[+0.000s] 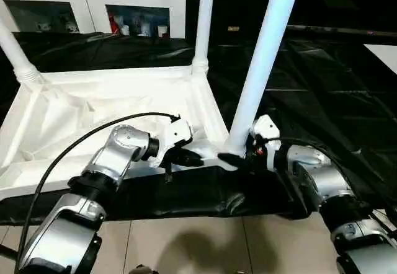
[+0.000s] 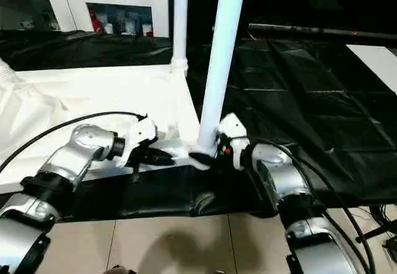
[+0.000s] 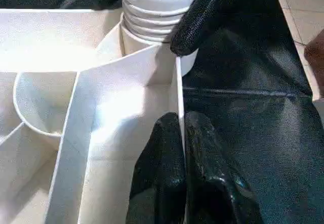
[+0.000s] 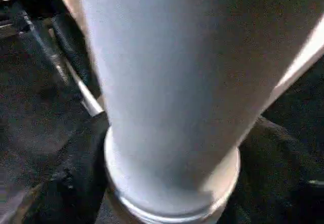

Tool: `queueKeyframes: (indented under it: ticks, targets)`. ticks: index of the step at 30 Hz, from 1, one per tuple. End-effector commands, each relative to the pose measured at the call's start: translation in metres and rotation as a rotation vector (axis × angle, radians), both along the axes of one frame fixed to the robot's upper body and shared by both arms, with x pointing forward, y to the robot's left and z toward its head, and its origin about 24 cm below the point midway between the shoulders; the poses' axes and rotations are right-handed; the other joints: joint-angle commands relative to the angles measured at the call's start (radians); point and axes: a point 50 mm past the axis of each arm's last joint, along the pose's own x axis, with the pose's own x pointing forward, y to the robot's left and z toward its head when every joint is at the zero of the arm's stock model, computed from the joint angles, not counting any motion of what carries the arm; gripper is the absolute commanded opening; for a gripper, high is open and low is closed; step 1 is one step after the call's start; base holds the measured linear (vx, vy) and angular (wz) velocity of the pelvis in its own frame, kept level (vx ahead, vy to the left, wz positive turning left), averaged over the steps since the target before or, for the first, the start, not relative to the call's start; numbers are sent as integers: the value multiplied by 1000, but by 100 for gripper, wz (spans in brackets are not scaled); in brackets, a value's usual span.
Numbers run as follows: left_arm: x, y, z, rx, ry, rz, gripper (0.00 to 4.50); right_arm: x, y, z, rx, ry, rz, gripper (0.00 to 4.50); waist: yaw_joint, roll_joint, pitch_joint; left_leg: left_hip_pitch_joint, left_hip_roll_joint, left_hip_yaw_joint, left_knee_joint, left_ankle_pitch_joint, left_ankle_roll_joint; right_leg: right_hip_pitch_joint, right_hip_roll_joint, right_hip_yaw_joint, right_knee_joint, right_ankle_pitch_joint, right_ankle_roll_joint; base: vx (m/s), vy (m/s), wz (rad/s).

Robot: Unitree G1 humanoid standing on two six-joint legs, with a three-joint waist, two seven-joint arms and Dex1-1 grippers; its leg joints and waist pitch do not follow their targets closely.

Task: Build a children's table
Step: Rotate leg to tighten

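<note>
The white tabletop [image 1: 118, 79] lies upside down on a black sheet, ribs facing up. Three white legs stand in its corner sockets: far left [image 1: 13, 54], far right [image 1: 203, 20] and near right [image 1: 263, 57]. My left gripper [image 1: 197, 160] is shut on the thin rim wall at the near right corner, and its fingers [image 3: 162, 153] pinch that wall. My right gripper [image 1: 234, 156] is closed around the ribbed base of the near right leg [image 4: 167, 82], with one finger [image 3: 202, 16] pressed against its threads.
The black sheet [image 1: 310, 88] covers the work surface and hangs over the front edge above a tiled floor [image 1: 186, 243]. A white cabinet with glass doors [image 1: 93, 1] stands behind. A black cable [image 1: 93, 131] loops over my left forearm.
</note>
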Motion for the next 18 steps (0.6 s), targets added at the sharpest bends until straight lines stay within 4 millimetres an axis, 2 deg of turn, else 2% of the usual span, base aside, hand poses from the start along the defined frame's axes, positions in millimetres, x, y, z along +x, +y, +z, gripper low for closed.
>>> queueKeyframes:
  ticks: [1,6,7,11,12,13,14,15,16,17,18]
  targets:
    - [-7,-7,-4,-16,41,-72,0,1,-5,2,0,1,-18,334,0,-6,-63,13,30,-10,-63,-175,63,48,-52,46,-75,-108,-252,0,0,0]
    - [-9,-6,-3,-22,46,-71,0,1,-4,3,55,24,-41,306,-2,-5,-66,12,29,-10,-61,-144,71,50,-51,47,-69,-64,-259,0,0,0]
    - [-10,-6,-4,-23,47,-70,0,2,-4,3,76,31,-63,289,-2,-5,-66,12,29,-9,-61,-145,72,50,-51,46,-70,-62,-260,0,0,0]
    - [-9,-11,-5,-28,36,-40,0,8,-6,0,111,50,-179,278,-5,-6,-64,12,29,-10,-63,-164,57,49,-52,46,-73,-105,-253,0,0,0]
    - [-1,-17,-7,-23,-2,55,0,15,-7,-9,90,49,-349,277,-10,-4,-62,13,30,-10,-64,-171,46,44,-52,47,-75,-120,-250,0,0,0]
    - [-1,-17,-7,-23,-2,55,0,15,-7,-9,90,49,-349,277,-11,-2,-62,16,29,-11,-65,-179,37,43,-53,47,-77,-133,-249,0,0,0]
    - [6,-23,-8,-23,-19,135,0,21,-9,-14,98,69,-508,276,-14,-6,-64,12,28,-12,-66,-183,21,48,-53,47,-76,-151,-239,0,0,0]
    - [9,-27,-9,-18,-29,179,0,23,-10,-18,94,83,-594,275,-17,-5,-62,15,28,-11,-67,-187,15,43,-51,48,-79,-160,-237,0,0,0]
    - [12,-30,-10,-13,-36,210,0,25,-10,-20,88,94,-649,275,-20,-4,-64,18,26,-12,-66,-196,2,43,-51,47,-80,-176,-235,0,0,0]
    - [13,-31,-10,-11,-39,223,0,25,-10,-22,85,99,-672,275,-20,-5,-64,18,25,-12,-65,-196,0,44,-52,47,-81,-177,-234,0,0,0]
    - [18,-39,-11,-6,-51,309,0,28,-6,-24,78,100,-752,275,-18,-4,-64,16,24,-12,-65,-199,7,46,-52,47,-83,-178,-228,0,0,0]
